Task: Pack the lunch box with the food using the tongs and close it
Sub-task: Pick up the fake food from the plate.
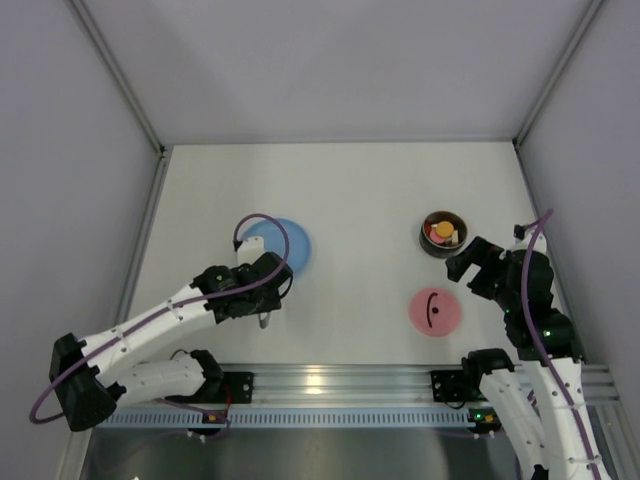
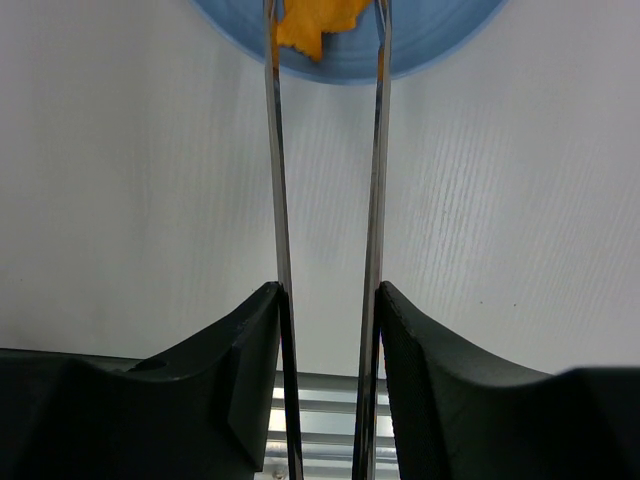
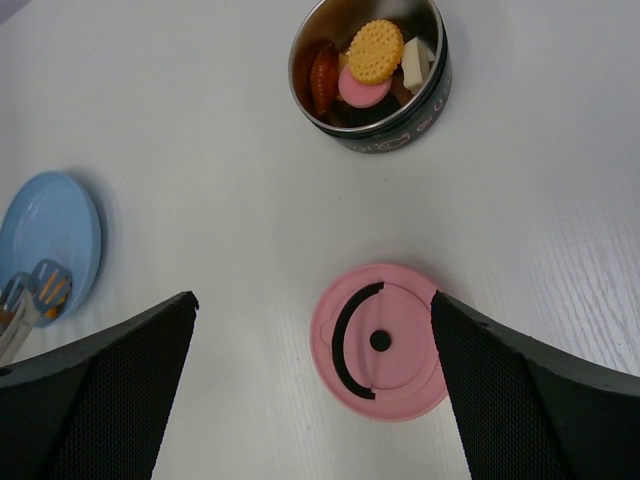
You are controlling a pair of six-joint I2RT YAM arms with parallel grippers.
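Observation:
My left gripper [image 2: 328, 290] holds the tongs [image 2: 277, 160], pressing their two slim arms from both sides. The tongs reach out to the light-blue plate [image 2: 440, 40], and their tips flank an orange piece of food [image 2: 315, 25] lying on it. From above, the left gripper [image 1: 268, 290] sits at the plate's [image 1: 290, 245] near edge. The steel lunch box [image 3: 368, 70] stands uncovered with several food pieces inside, a round yellow cracker [image 3: 375, 50] on top. Its pink lid [image 3: 378, 340] lies flat on the table. My right gripper [image 3: 312, 298] hovers open above the lid, touching nothing.
In the overhead view the lunch box [image 1: 443, 232] is at the right and the lid [image 1: 435, 312] lies nearer to me. Grey walls enclose the white table, and a metal rail [image 1: 340, 385] runs along its near edge.

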